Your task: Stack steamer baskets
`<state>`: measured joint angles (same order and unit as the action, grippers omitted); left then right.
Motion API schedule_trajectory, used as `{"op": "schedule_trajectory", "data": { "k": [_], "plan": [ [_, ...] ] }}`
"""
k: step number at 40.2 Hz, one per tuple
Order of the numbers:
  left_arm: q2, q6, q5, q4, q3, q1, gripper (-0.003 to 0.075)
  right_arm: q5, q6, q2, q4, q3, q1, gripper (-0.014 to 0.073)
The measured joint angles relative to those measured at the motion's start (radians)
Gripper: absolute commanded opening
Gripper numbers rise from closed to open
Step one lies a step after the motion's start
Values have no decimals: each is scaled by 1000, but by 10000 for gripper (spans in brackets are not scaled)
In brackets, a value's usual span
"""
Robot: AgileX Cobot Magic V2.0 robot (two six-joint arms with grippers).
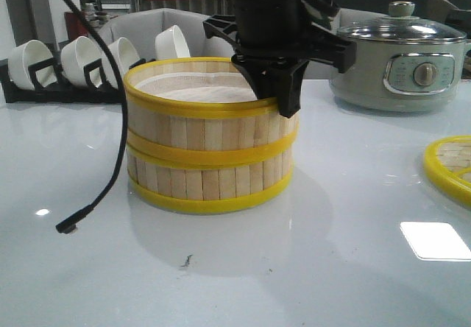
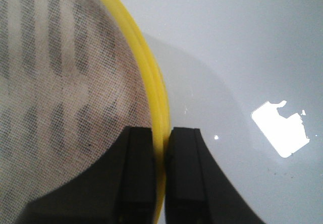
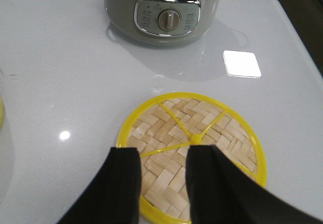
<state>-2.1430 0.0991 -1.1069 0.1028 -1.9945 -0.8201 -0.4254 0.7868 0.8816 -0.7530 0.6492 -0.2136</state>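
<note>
Two stacked steamer baskets [image 1: 210, 137], frontally

Two steamer baskets [image 1: 210, 132] — stacked; one lid [image 3: 192, 153]; one pot [image 1: 401, 65]; four bowls [image 1: 99, 62].

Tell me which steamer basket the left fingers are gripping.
The top basket of the stack. The left fingers pinch its yellow upper rim, one inside and one outside. The bottom basket sits under it on the table, untouched.
</note>
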Motion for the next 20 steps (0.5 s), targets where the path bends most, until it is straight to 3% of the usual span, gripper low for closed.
{"op": "schedule_trajectory", "data": {
  "k": [20],
  "plan": [
    [0,0,2,6,-4,16,85,0,0,0,0,0,0,344]
  ]
}}
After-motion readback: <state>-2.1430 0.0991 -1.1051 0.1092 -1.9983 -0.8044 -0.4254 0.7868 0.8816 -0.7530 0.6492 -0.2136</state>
